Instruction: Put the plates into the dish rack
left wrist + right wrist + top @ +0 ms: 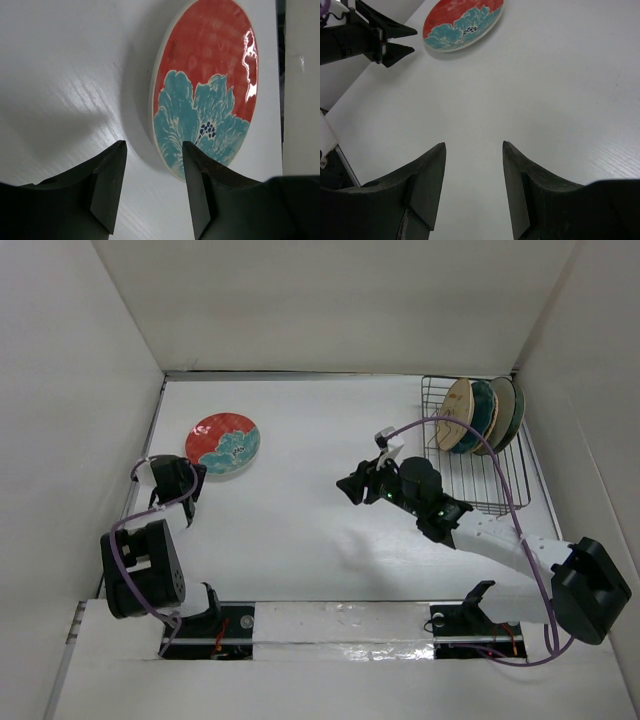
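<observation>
Step in hand, judging from the layout: fetching the one plate not yet racked. Dish rack (478, 485) at the far right corner of the desk (300, 550), holding a tan plate (456, 412), a dark teal plate (482, 416) and a paler plate (507, 408), all on edge between the prongs and close together. Any more behind them: cannot tell. Red-and-teal plate (222, 443) (205, 90) flat on the desk, face up, well apart from the dish rack, off to its left by the opposite wall.

Left gripper (188, 480) (152, 147) on the side of that plate turned away from the dish rack, low over the desk, jaws open and empty. In the left wrist view, gap aimed at bare desk, one finger just beside the plate's near rim, not around it. Touching or not: cannot tell. Right gripper (350, 486) (472, 147) roughly midway between the dish rack and the plate, pointing away from the dish rack, jaws likewise open, nothing between them.

Next move, as a judgement: shift the left jaws sideways to bring the rim into the gap, work one finger under the edge, close firmly, lift. Flat plate on a smooth desk, so likely to slide rather than tip up; approach shallow and slow. Then carry toward the dish rack, perhaps passing to the right gripper on the way, turn on edge, and lower into a free slot on the near side of the dish rack.
</observation>
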`<act>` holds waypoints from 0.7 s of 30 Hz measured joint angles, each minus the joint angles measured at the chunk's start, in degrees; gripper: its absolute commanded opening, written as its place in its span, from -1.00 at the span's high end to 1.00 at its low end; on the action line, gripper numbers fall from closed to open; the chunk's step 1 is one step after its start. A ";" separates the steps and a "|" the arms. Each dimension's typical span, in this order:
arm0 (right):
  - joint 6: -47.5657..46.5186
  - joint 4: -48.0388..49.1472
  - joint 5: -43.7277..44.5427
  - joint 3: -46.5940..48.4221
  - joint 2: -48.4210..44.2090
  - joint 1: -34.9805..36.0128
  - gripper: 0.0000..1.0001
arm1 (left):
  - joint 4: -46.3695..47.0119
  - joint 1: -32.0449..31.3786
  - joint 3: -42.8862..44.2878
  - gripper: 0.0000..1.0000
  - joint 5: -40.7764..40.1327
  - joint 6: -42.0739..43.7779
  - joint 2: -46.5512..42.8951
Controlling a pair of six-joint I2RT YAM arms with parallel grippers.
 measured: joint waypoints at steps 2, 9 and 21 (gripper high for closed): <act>0.11 0.46 -0.31 -0.07 0.00 0.02 -0.10 | 2.23 0.63 0.00 0.11 1.27 -0.76 3.15; 0.33 1.57 -0.74 -0.24 0.00 0.04 -0.10 | 11.28 0.63 0.00 0.23 6.03 -3.63 12.24; 2.73 2.36 -0.48 -0.79 0.09 0.04 0.12 | 21.79 0.63 0.02 0.80 9.51 -7.89 19.54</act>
